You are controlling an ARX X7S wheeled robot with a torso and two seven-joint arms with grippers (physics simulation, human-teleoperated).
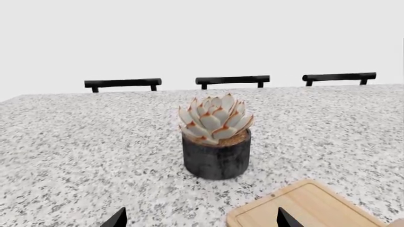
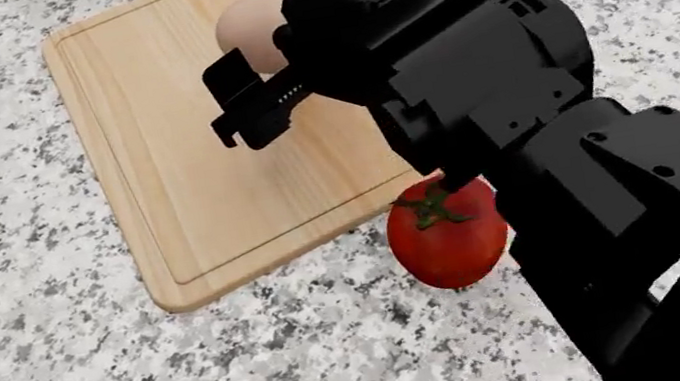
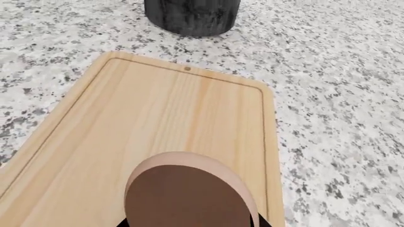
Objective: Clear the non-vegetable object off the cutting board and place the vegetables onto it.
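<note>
The non-vegetable object (image 2: 243,31), a pale beige egg-like lump, is over the far part of the light wooden cutting board (image 2: 176,175). My right gripper (image 2: 267,60) reaches over the board and is shut on it. In the right wrist view the lump (image 3: 189,194) fills the space between the jaws of the right gripper (image 3: 192,222), hiding most of both fingers, with the board (image 3: 170,109) beneath. A glossy red tomato (image 2: 448,235) with a green stem lies on the counter by the board's near edge, partly under my right arm. My left gripper (image 1: 200,220) is open above the counter beside a board corner (image 1: 309,203).
A succulent in a dark round pot (image 1: 216,156) stands on the speckled granite counter just beyond the board's far end, also in the right wrist view as the pot (image 3: 192,16). Three black chair backs (image 1: 232,80) line the counter's far edge.
</note>
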